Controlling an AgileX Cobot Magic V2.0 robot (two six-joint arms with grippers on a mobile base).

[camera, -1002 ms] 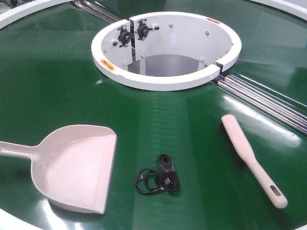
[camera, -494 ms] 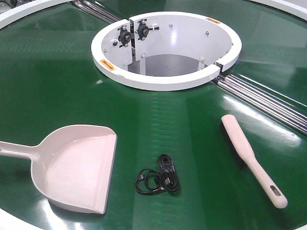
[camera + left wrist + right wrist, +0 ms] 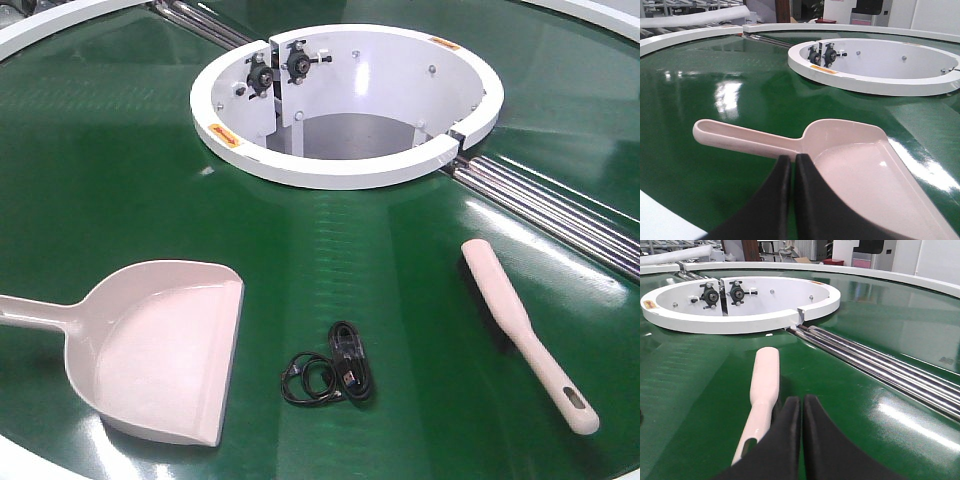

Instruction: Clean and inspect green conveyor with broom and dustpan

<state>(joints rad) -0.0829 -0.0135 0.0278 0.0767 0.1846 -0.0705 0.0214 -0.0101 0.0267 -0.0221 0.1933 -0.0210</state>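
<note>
The dustpan (image 3: 165, 350) lies near left on the green conveyor (image 3: 100, 180), its mouth facing a coiled black cable (image 3: 330, 375). The broom (image 3: 520, 330) lies near right, beside the steel rollers (image 3: 560, 215). The left fingers (image 3: 775, 200) are pressed together and empty by the dustpan's neck. The right fingers (image 3: 785, 440) are likewise closed and empty beside the broom's handle.
</note>
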